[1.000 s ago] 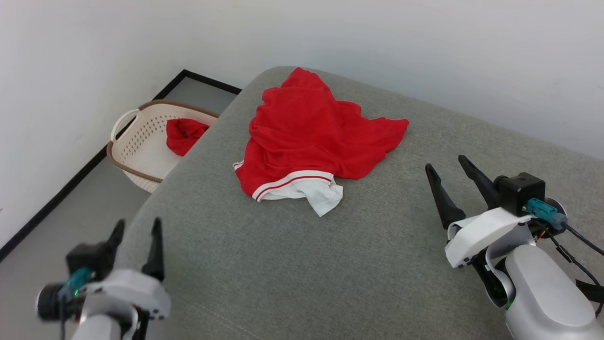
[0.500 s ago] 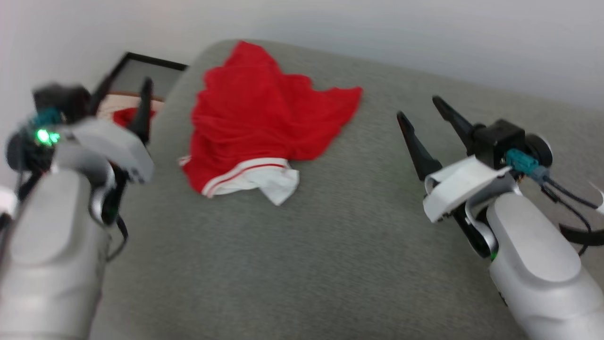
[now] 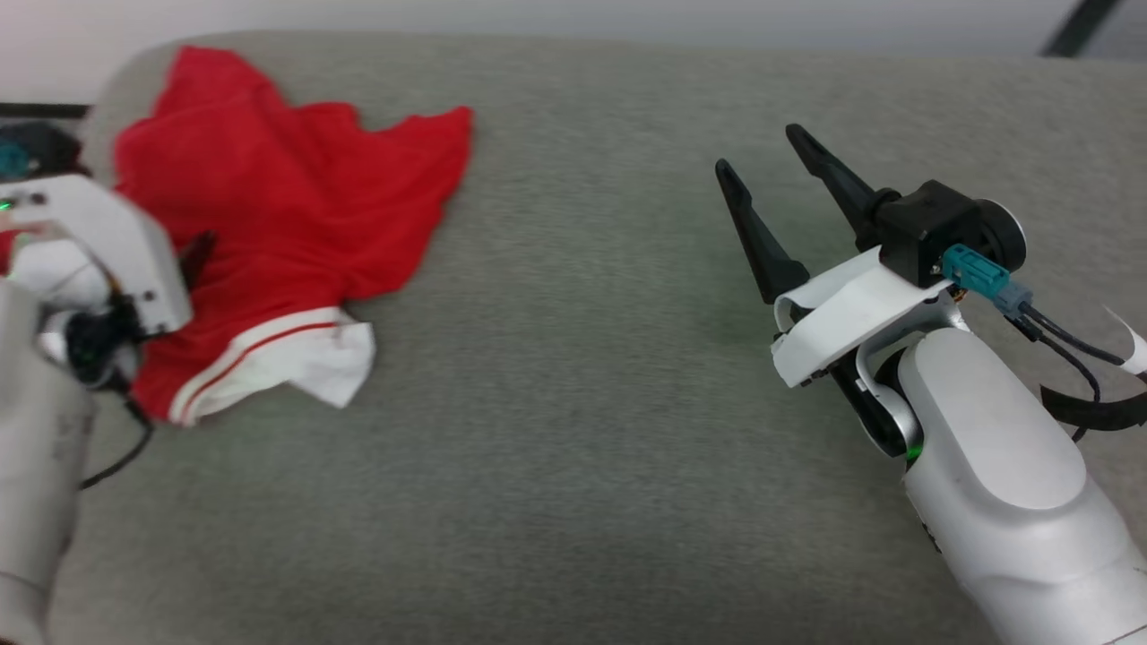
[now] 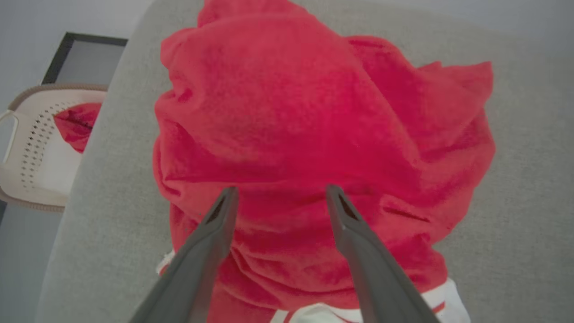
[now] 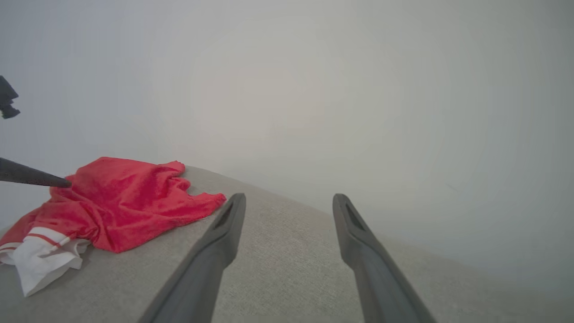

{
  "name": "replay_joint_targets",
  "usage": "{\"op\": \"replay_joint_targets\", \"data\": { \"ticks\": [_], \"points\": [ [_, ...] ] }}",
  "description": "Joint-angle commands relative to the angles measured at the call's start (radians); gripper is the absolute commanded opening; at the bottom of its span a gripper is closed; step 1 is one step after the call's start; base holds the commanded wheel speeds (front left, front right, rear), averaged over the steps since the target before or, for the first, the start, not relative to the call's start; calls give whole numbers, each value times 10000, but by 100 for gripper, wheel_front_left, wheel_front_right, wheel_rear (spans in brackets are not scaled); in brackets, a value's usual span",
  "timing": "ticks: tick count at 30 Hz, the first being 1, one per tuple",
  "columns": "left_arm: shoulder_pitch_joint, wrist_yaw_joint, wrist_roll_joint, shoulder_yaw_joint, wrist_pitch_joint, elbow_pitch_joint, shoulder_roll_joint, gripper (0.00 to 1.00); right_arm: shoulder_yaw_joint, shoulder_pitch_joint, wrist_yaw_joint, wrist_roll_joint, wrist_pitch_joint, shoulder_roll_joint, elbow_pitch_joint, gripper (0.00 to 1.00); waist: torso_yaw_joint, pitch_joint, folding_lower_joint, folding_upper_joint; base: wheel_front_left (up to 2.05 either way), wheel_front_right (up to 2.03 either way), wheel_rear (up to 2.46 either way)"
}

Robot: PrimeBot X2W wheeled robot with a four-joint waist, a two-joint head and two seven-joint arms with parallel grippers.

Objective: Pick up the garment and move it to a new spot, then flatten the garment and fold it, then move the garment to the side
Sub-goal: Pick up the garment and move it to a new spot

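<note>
Garment (image 3: 269, 206) crumpled on cushion (image 3: 582, 403), step 1 pickup: left gripper (image 4: 279, 193) wide open over it, empty; right gripper (image 3: 757, 150) open, empty, well apart. Next: lower, pinch.

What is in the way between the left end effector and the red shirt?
Nothing that I can see. The left end effector hangs open right over the jersey, pointing at its crumpled red middle. The fingertips do not touch the cloth yet.
</note>
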Motion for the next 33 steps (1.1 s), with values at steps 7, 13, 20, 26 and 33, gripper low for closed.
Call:
{"op": "replay_joint_targets", "data": {
  "ticks": [7,13,20,26,33],
  "points": [
    [145,-6,-1386,-23,1642,720,764,100,-175,33,37,-138,-7,-79,-310,100,-1772,845,0,0,0,0,0],
    [343,-7,-1995,119,1763,1258,887,100,-120,69,37,-202,24,-231,-475,100,-2302,1076,0,0,0,0,0],
    [514,-7,-2431,-24,2145,1547,717,100,-287,-10,37,-261,148,-414,-918,100,-2643,1568,0,0,0,0,0],
    [616,-31,-2655,-341,2343,1407,406,100,-396,29,37,-362,328,-426,-1233,100,-2672,1783,0,0,0,0,0],
    [368,-37,-2557,-579,979,958,646,0,-590,118,37,-443,385,-377,-1343,100,-2528,1595,0,0,0,0,0]
  ]
}}
